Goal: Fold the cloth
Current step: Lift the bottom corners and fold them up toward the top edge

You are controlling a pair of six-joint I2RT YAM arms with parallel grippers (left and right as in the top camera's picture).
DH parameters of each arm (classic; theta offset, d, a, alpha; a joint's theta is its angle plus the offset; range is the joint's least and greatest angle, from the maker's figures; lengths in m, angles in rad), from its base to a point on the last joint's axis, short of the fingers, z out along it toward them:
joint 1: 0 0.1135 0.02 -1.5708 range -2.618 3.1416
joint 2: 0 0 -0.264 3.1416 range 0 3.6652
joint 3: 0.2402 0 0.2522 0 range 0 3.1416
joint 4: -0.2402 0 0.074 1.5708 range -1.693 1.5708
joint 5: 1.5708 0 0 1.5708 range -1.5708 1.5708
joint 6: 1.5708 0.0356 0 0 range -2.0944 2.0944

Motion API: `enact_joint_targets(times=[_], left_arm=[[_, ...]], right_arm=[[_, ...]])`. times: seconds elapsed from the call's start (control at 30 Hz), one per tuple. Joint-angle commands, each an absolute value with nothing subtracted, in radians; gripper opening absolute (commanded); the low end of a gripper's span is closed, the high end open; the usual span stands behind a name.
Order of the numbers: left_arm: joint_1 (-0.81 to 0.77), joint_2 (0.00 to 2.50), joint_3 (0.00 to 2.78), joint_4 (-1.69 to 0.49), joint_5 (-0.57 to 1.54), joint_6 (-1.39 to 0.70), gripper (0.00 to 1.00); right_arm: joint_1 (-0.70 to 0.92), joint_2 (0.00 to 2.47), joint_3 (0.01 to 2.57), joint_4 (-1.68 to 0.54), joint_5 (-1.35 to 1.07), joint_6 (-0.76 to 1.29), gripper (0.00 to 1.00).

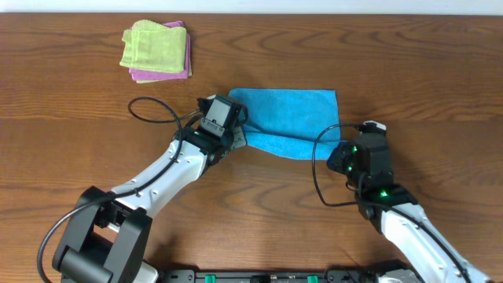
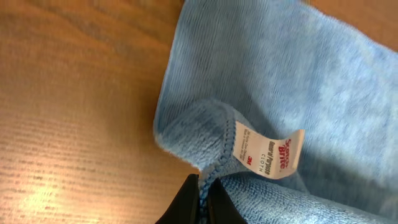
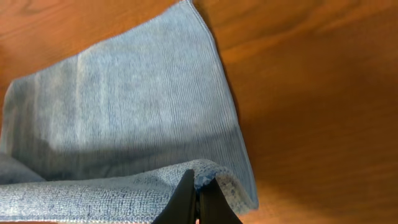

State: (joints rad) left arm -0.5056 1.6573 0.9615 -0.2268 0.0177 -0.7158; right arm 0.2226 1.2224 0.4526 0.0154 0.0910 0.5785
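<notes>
The sky-blue cloth [image 1: 287, 118] lies on the wooden table, its near edge lifted and curled over the rest. My left gripper [image 1: 236, 135] is shut on the cloth's near-left corner; the left wrist view shows the hem [image 2: 205, 186] pinched between the black fingertips [image 2: 189, 202], with a white label [image 2: 267, 154] just beyond. My right gripper [image 1: 346, 149] is shut on the near-right corner, and the right wrist view shows the cloth [image 3: 124, 112] spread ahead with its raised edge [image 3: 199, 177] caught between the fingers [image 3: 181, 199].
A folded light green cloth [image 1: 153, 45] lies on a pink one [image 1: 185, 67] at the far left of the table. Black cables [image 1: 153, 110] loop beside the left arm and another by the right arm [image 1: 318, 173].
</notes>
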Motion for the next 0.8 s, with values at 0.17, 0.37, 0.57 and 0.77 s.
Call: enact_joint_targets(times=[0.17, 0.37, 0.57, 0.77], left_arm=[[-0.495, 1.698, 0.979, -0.155, -0.062, -0.765, 0.06], [-0.485, 1.7, 0.979, -0.123, -0.082, -0.767, 0.06], [-0.458, 1.7, 0.979, -0.146, -0.085, -0.767, 0.06], [-0.451, 1.7, 0.979, -0.155, -0.086, -0.767, 0.06]], right_arm=[[0.204, 1.327, 0.472, 0.153, 0.177, 0.534, 0.01], [0.168, 1.336, 0.496, 0.176, 0.18, 0.508, 0.02], [0.147, 1.346, 0.503, 0.204, 0.18, 0.473, 0.02], [0.147, 1.395, 0.509, 0.269, 0.157, 0.474, 0.02]])
